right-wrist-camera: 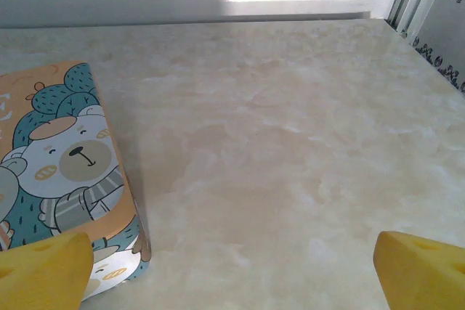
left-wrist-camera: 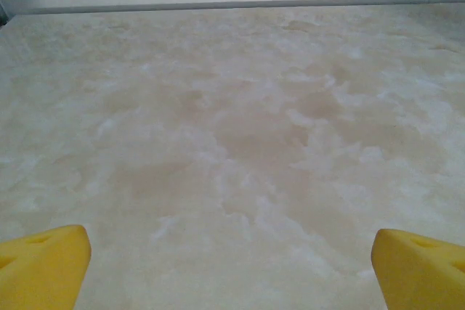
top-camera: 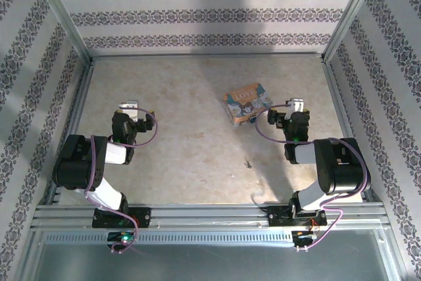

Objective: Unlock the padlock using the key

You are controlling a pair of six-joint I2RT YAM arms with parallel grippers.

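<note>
Dark key (top-camera: 248, 162) lies well apart from the wide-open right gripper (top-camera: 297, 105).

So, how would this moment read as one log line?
left gripper: open, empty | right gripper: open, beside box | key: on table, untouched

Top external: mounted high, above and behind the arm bases (top-camera: 122, 218), looking steeply down and forward across the whole marble table (top-camera: 184, 156) to the patterned back wall (top-camera: 197, 14). Left wrist: low and close over bare tabletop, facing that back wall, own yellow fingertips (left-wrist-camera: 43, 263) at the bottom corners. Right wrist: equally low, facing the same way, close beside the cartoon box (right-wrist-camera: 65, 157). Shares box, tabletop and back wall with the overhead view.
</note>
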